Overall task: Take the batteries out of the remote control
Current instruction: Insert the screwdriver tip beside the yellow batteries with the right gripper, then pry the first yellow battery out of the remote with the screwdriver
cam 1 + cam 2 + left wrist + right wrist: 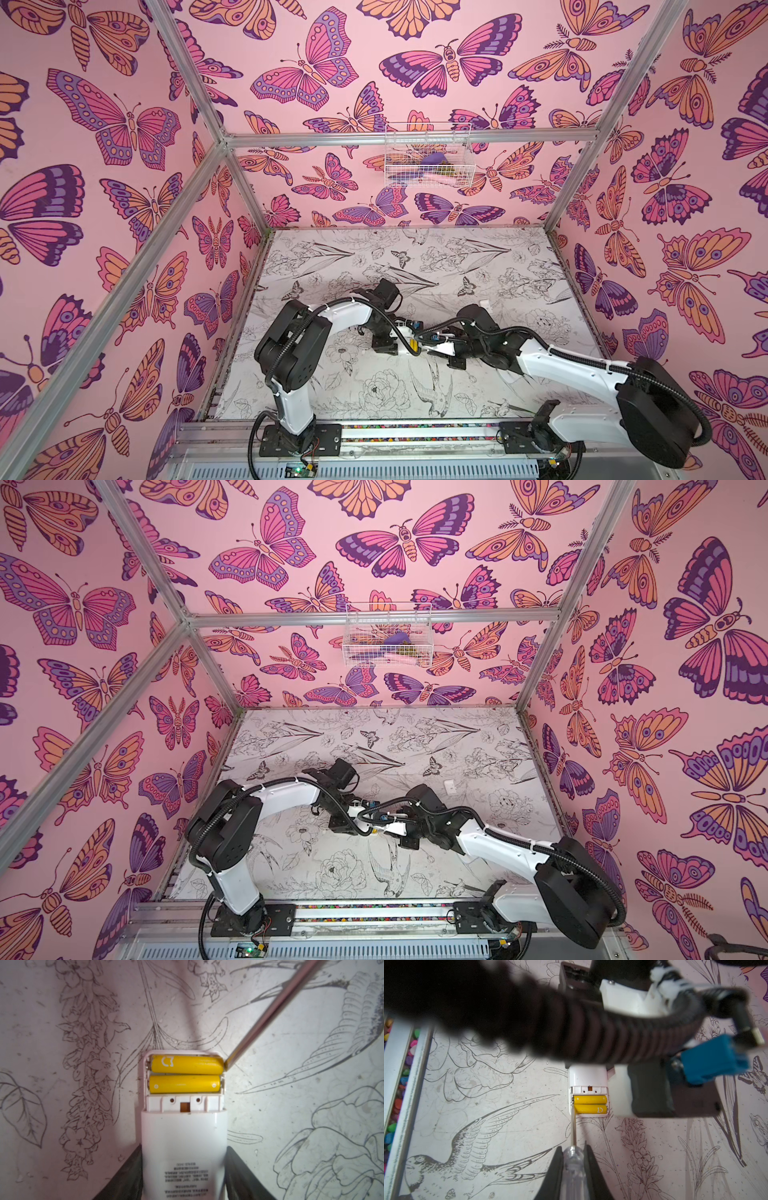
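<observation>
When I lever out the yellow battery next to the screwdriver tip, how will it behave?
Likely stiff and slick: the yellow battery is a glossy cylinder, so the screwdriver tip may skid off it. It probably rolls once out on the flat table. Seated snugly in the remote control, it may pop free suddenly.

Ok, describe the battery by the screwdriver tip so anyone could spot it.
The white remote in the left gripper has an open compartment with two yellow batteries. It is the battery nearest the remote's end, marked with a white logo.

The batteries (185, 1084) are yellow, the remote (184, 1138) white, the table (291, 1105) grey-sketched with flowers.
</observation>
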Robot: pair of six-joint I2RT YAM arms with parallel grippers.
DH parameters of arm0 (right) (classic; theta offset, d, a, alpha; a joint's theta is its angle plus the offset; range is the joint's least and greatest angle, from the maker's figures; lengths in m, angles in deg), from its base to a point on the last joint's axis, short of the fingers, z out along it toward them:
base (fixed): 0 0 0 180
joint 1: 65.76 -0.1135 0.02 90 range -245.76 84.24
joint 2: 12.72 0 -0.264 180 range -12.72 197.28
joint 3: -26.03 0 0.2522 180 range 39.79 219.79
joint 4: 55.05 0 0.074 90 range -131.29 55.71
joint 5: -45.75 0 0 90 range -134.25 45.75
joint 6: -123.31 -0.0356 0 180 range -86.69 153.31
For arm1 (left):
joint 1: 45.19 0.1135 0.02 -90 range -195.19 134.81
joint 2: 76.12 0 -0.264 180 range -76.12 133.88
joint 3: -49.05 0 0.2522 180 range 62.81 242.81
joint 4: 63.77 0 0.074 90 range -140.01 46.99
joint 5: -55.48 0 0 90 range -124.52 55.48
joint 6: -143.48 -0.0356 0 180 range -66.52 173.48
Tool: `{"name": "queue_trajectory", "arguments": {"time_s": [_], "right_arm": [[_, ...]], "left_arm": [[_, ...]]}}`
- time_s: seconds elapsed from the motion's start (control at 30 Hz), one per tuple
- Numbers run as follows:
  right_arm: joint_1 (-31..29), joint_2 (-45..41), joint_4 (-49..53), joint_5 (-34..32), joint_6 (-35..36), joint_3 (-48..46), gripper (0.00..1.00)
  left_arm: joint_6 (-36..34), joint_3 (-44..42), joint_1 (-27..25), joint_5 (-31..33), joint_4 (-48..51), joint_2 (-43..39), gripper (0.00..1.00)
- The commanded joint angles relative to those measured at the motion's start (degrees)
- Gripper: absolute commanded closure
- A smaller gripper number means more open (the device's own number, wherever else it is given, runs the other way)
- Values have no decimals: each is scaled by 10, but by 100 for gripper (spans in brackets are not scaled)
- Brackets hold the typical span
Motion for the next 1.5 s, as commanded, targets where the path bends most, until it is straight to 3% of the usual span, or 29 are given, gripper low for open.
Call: {"name": "queue_trajectory", "arguments": {"time_s": [0.0,0.1,0.43,0.87,1.2,1.3,1.47], "right_arm": [[-1,-18,-6,-6,17,1,100],[-1,-26,1,-13,17,0,100],[-2,-7,21,6,42,5,100],[4,-59,30,-38,2,-1,100],[67,-129,11,2,-193,7,100],[83,-152,2,-13,-287,1,100],[87,-162,72,-71,-422,29,100]], "left_arm": [[7,-19,-7,-4,45,2,34],[0,-30,0,12,45,-3,33],[10,-24,15,-13,51,-1,43],[9,-19,15,-17,51,1,41],[24,-12,9,-28,51,-4,25],[36,-7,6,-32,51,-6,22],[50,10,-1,-34,55,-5,18]]}}
